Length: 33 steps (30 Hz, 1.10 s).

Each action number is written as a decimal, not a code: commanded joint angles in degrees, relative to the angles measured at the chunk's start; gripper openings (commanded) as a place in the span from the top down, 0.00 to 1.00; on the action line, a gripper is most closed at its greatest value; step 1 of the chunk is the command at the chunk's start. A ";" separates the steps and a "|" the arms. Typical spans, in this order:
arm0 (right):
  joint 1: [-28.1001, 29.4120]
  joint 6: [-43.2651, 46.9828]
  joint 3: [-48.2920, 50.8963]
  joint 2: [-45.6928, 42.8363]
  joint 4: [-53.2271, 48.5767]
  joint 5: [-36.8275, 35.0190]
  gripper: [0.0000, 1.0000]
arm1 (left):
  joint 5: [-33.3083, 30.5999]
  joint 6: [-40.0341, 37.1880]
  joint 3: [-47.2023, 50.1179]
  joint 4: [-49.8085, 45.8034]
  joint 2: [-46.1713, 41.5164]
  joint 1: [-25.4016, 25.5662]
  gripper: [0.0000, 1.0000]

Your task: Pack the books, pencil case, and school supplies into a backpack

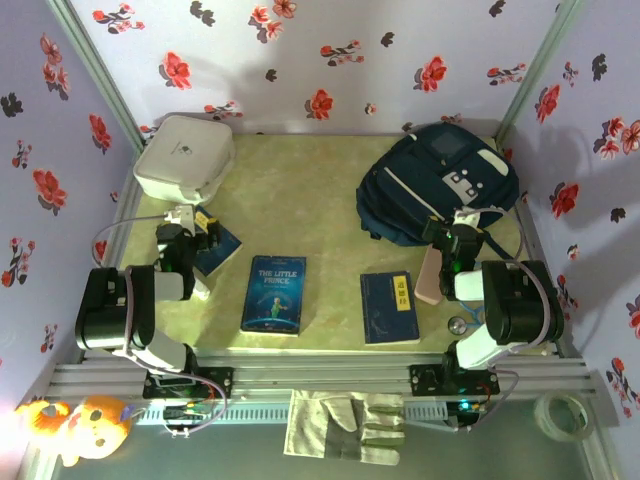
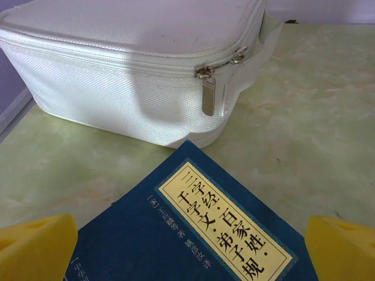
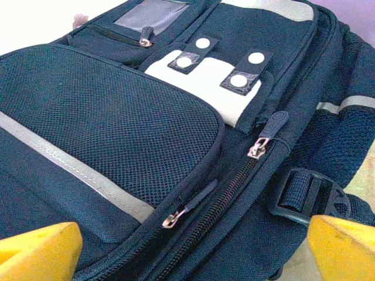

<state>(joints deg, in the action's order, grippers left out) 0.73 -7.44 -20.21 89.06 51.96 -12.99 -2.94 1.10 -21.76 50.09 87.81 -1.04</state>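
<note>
The navy backpack (image 1: 440, 185) lies at the back right, its zips shut in the right wrist view (image 3: 176, 146). My right gripper (image 1: 458, 226) hangs open at its near edge; both yellow fingertips (image 3: 38, 252) stand wide apart over the fabric. A pale-pink pencil case (image 1: 430, 275) lies beside the right arm, partly hidden by it. "The Little Prince" (image 1: 275, 293) and a navy book with a label strip (image 1: 389, 307) lie flat mid-table. A smaller blue book (image 1: 222, 250) lies under my open left gripper (image 1: 203, 222); its yellow title label (image 2: 228, 228) sits between the fingertips (image 2: 35, 252).
A white zipped square box (image 1: 185, 155) stands at the back left, just beyond the small book (image 2: 135, 64). A work glove (image 1: 345, 425), a tape roll (image 1: 560, 412) and a plush toy (image 1: 75, 428) lie below the table's front rail. Floral walls close in three sides.
</note>
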 commanded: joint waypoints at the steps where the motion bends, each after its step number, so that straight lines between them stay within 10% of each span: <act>1: -0.38 1.01 -1.18 0.09 -0.02 0.58 0.01 | 0.46 -0.14 -1.01 0.18 0.62 -0.11 0.00; 33: -0.29 1.58 -1.02 -1.13 0.06 1.48 0.01 | 0.26 -0.02 -0.79 0.29 0.19 -0.24 0.00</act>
<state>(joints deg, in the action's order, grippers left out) 0.73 -7.38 -20.47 89.03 51.09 -12.80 -2.94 1.13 -21.76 50.09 87.81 -1.04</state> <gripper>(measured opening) 0.993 0.997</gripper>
